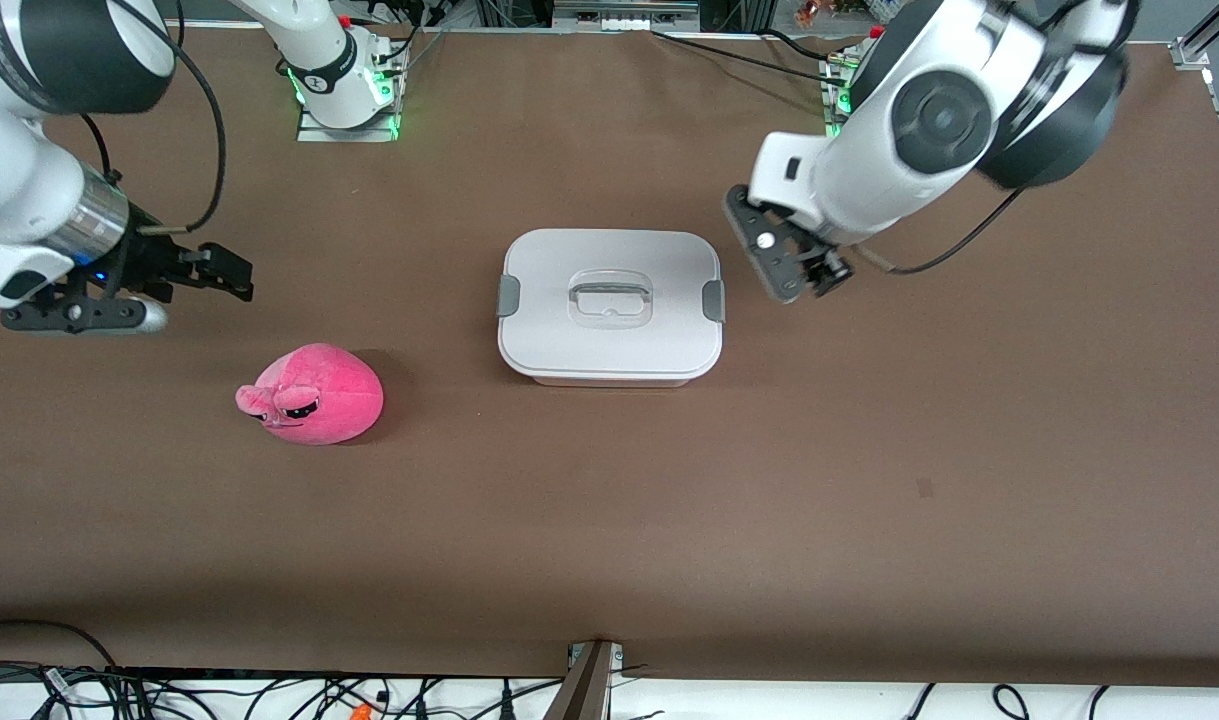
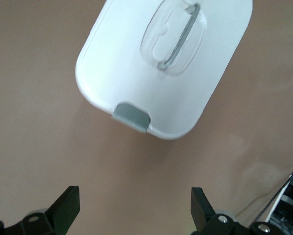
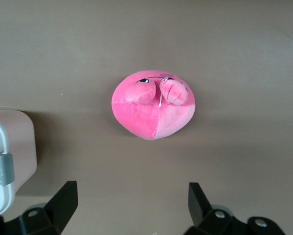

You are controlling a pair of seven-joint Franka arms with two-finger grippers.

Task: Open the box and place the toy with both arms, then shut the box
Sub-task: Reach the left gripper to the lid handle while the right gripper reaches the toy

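While the right gripper [image 1: 184,285] hangs with its fingers spread wide over bare desk [image 1: 869,450] at the right arm's end, the toy [image 1: 314,394] sits on the desk below it in the front view (ears and eyes turned toward that camera), nearer to the camera than the box [image 1: 610,305]. The box stands mid-desk, white lid on, grey clips [image 1: 508,295] at both ends. Just beside it, toward the left arm's end, the left gripper [image 1: 794,262] hovers, fingers apart.
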